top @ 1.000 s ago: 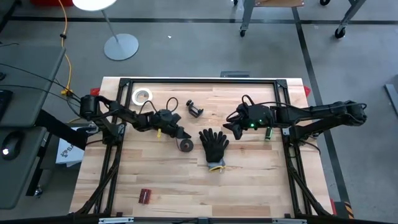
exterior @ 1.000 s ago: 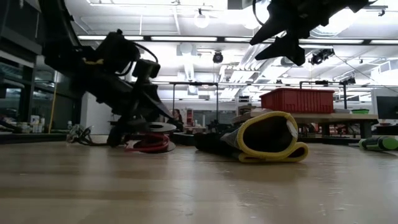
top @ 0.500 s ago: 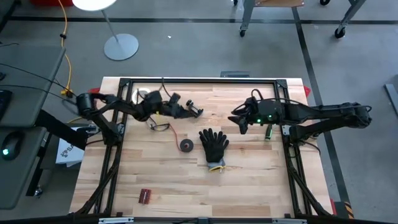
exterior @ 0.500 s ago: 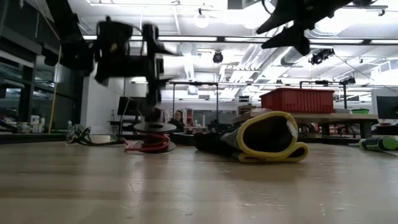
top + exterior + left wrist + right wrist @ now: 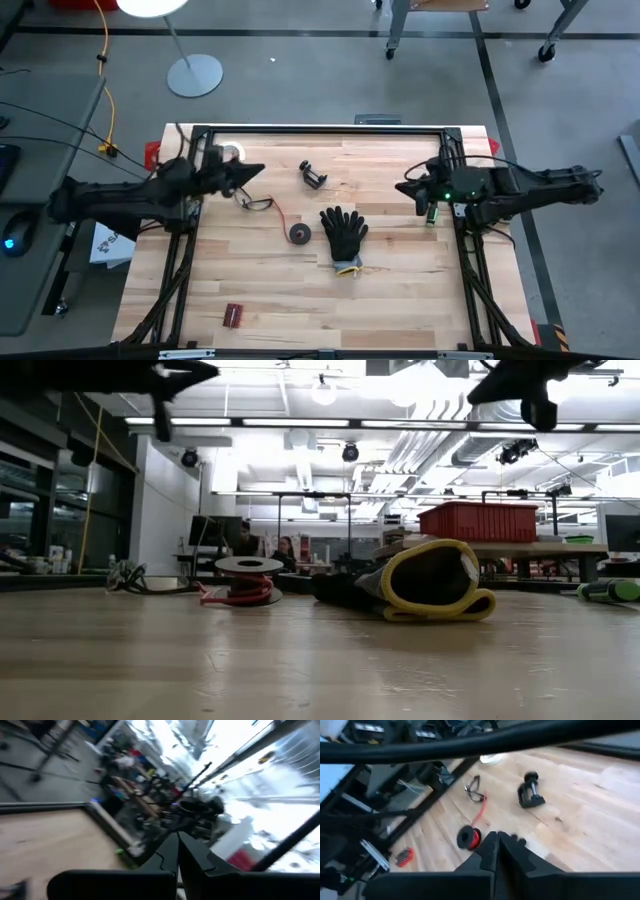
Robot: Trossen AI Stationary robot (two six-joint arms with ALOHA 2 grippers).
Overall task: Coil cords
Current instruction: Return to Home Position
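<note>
The small black spool lies flat on one flange on the wooden table, with red cord wound on it. A loose stretch of the red cord runs from the spool toward the far left and ends at a pair of black-framed eyeglasses. My left gripper hovers shut over the table's far left, high above the wood and away from the spool. My right gripper is also shut and raised, to the right of the black glove. Neither gripper touches anything.
A black clamp lies at the far middle. A white tape ring lies at the far left beside my left gripper. A small red block sits near the front left, and a green-tipped tool sits under the right arm. A black frame borders the table.
My left gripper has risen from the spool, pulled back toward the table's far left and shut. My right gripper has drawn back toward the right edge and shut. The spool has stayed in place, and its loose red cord now lies uncovered on the wood.
</note>
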